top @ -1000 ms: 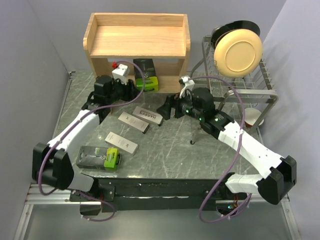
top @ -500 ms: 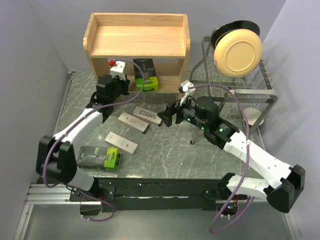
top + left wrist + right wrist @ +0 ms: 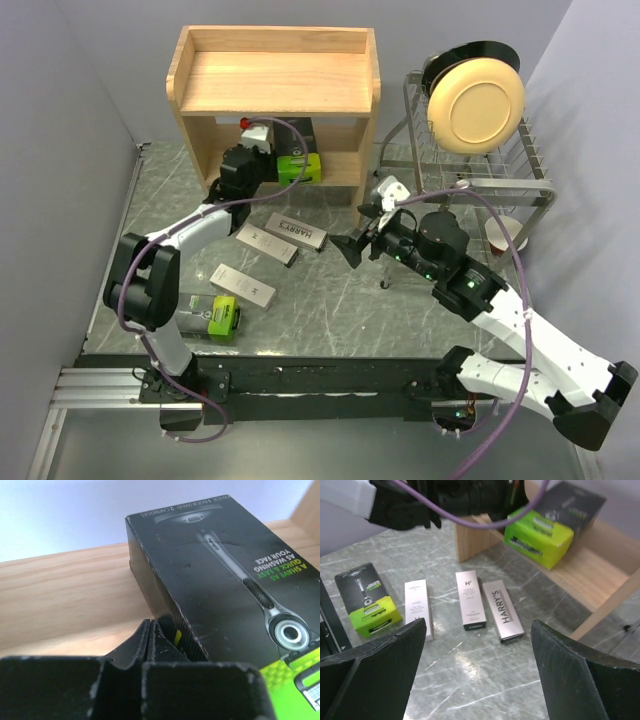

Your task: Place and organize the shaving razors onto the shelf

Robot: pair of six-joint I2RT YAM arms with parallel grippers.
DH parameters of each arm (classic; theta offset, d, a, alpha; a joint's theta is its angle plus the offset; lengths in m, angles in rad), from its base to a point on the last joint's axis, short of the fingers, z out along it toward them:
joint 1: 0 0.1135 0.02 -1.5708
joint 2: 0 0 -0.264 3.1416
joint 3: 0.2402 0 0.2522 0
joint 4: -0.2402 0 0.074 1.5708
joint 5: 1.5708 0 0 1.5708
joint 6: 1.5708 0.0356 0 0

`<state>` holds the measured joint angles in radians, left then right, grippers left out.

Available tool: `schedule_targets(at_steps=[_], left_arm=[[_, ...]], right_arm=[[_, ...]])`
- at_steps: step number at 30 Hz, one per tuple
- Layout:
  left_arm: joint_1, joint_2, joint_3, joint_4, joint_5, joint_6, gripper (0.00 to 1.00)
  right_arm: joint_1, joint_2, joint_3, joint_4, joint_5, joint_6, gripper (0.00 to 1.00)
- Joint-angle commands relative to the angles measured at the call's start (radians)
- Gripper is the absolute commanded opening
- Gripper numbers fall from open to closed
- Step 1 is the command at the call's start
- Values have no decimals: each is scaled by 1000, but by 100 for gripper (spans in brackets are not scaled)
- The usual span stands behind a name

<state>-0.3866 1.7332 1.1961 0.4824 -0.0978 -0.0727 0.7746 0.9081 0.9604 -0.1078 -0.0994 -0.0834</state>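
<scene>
Right pincer (image 3: 478,626) hung spread above grey marbled bench (image 3: 340,290). Slim grey HARRY'S razor box (image 3: 503,611) lay just ahead, its length square to the finger line. Left pincer (image 3: 151,630), pressed together, sat against black-and-lime razor pack (image 3: 220,580) on light wooden shelf's (image 3: 275,80) lower tier.

2 black-and-lime razor pks (image 3: 200,315), 3 slim white razor boxes (image 3: 243,285), 1 two-tier wooden shelf (image 3: 275,80), 1 wire dish rack (image 3: 480,172), 1 cream plate (image 3: 476,105), 2 robot arms (image 3: 170,240).

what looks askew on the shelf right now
The black-and-green razor pack on the lower tier of the shelf lies slightly crooked, not square to the front edge. Nothing else there stands out.
</scene>
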Motion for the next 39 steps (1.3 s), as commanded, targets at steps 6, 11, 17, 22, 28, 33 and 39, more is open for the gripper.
schedule_targets(at_steps=[6,11,17,22,28,33,39], left_arm=[[-89,94,126,64,30,-64,1],[-116,164,206,38,38,-56,1],[-126,196,270,25,72,-44,1],[-150,190,272,27,109,-33,1],[-166,189,284,-1,136,-48,2],[-179,189,307,-45,101,-62,5],[-170,86,313,-238,-135,-116,8]], right_arm=[[5,-37,-12,-27,-20,-73,93],[3,-41,-18,-26,-20,-84,93],[3,-51,-37,-18,-16,-75,94],[5,-51,-51,-1,-14,-76,95],[5,-44,-63,19,-17,-64,95],[5,-41,-66,28,-23,-61,95],[5,-52,-65,37,-22,-70,95]])
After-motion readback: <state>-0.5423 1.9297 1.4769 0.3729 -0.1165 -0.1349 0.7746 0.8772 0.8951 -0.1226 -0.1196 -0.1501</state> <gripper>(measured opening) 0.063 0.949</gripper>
